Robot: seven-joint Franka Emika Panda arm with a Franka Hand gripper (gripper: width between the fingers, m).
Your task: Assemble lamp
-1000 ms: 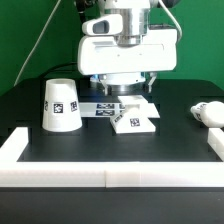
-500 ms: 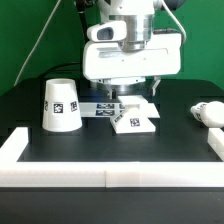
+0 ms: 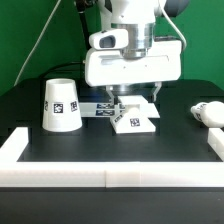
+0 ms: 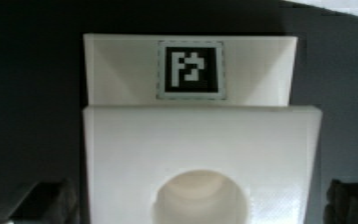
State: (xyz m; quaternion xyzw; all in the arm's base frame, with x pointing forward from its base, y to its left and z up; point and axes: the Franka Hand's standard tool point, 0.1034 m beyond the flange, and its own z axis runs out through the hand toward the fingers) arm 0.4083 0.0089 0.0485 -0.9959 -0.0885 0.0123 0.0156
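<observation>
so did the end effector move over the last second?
Yes. The end effector sits lower in frame and slightly toward the exterior view's right, judged against the lamp base, which stayed put.

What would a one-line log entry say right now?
gripper: open, above base | shade: exterior view's left | bulb: exterior view's right

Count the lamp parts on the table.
3: shade at the exterior view's left, base in the middle, bulb at its right edge. The arm may hide more.

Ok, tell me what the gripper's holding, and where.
Nothing, it seems: the gripper is open, its fingers either side of the lamp base.
</observation>
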